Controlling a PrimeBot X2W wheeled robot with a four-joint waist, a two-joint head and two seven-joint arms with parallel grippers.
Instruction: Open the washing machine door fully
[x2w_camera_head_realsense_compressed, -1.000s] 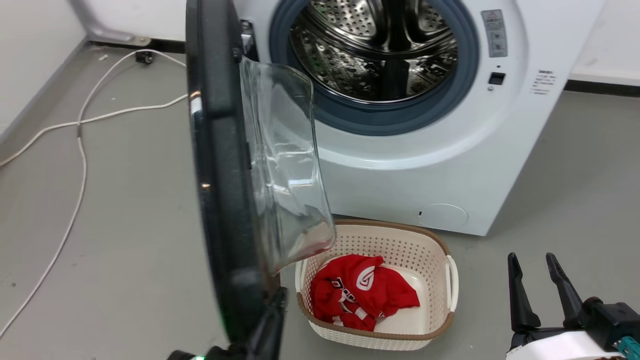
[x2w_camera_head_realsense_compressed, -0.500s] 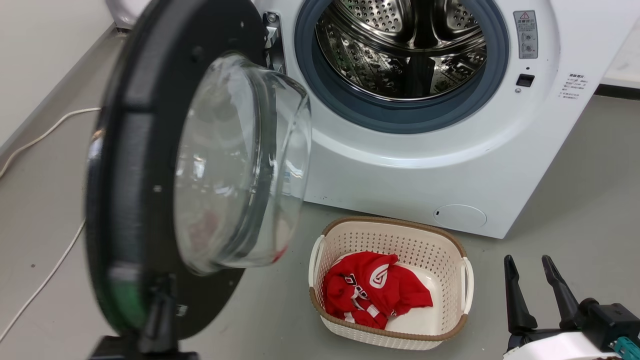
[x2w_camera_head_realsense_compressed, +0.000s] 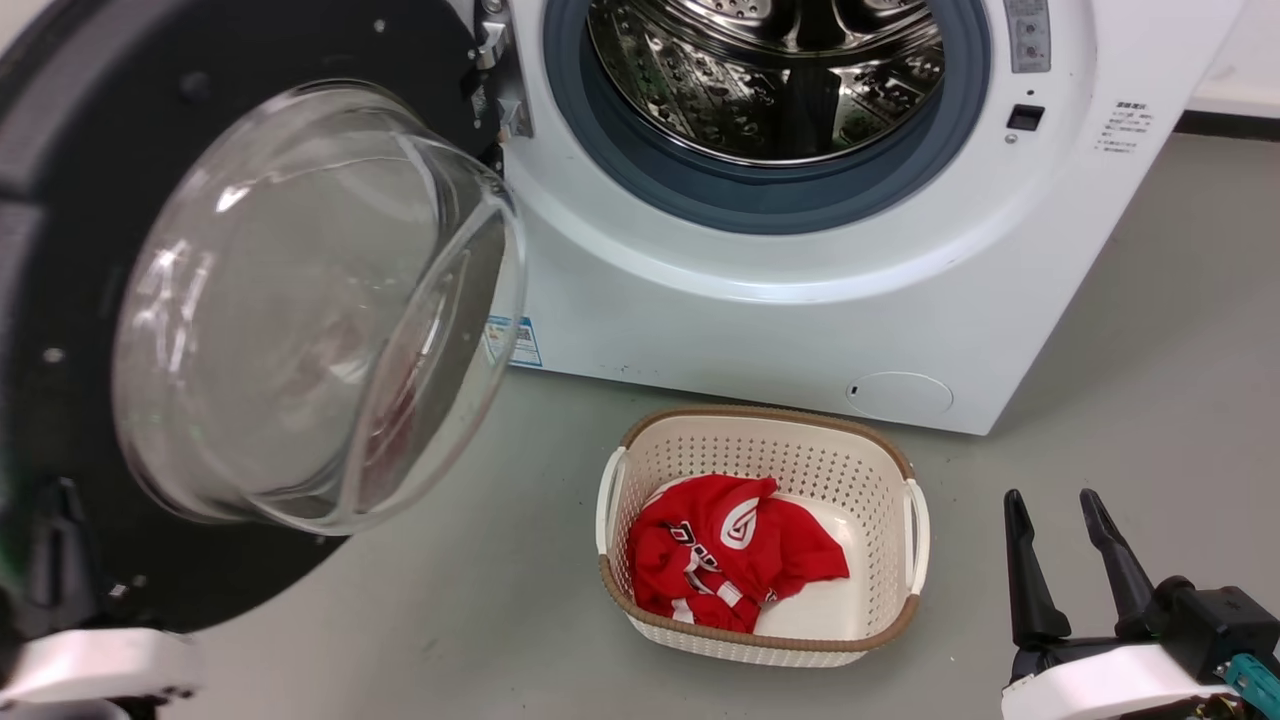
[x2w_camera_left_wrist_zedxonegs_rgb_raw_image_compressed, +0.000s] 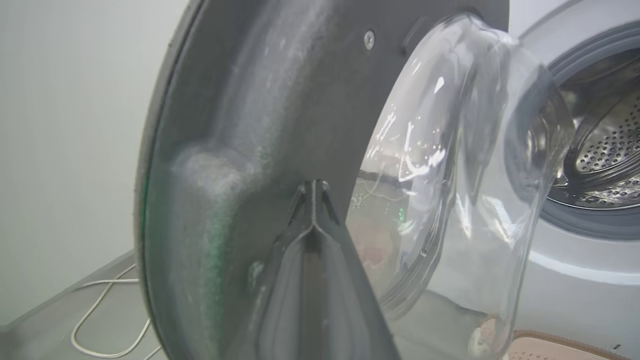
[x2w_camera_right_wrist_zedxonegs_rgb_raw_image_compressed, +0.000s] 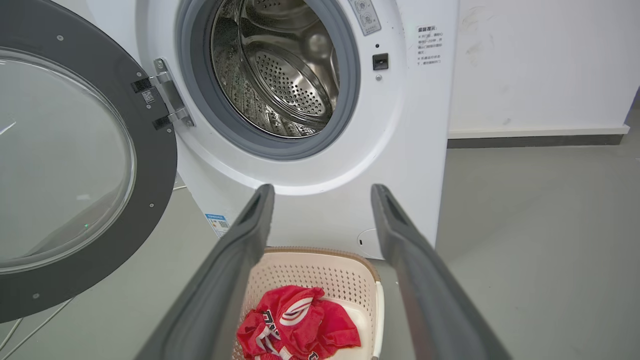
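Swinging wider over the last second, the washing machine door (x2w_camera_head_realsense_compressed: 250, 310) has gone from edge-on to showing its whole inner face and glass bowl. It now hangs at 9 o'clock of the steel drum (x2w_camera_head_realsense_compressed: 770, 80) in the head view; the camera shifted too.

The left gripper (x2w_camera_left_wrist_zedxonegs_rgb_raw_image_compressed: 313, 189) has its fingers pressed together with nothing between them. Its tips are at the door's dark inner ring, at 9 o'clock of the bowl in the left wrist view; contact looks likely but cannot be confirmed. The right gripper (x2w_camera_head_realsense_compressed: 1050, 497) sits spread and empty at 5 o'clock.

The push looks nearly finished. Keep the tips on the flat ring, off the slippery bowl, and follow the arc of the hinge (x2w_camera_head_realsense_compressed: 497, 70) rather than pushing straight.

Beyond the door's outer rim lie floor, a white cable (x2w_camera_left_wrist_zedxonegs_rgb_raw_image_compressed: 100, 310) and a wall (x2w_camera_left_wrist_zedxonegs_rgb_raw_image_compressed: 60, 125). The laundry basket (x2w_camera_head_realsense_compressed: 905, 470), at 6 o'clock of the machine, lies outside the swing.
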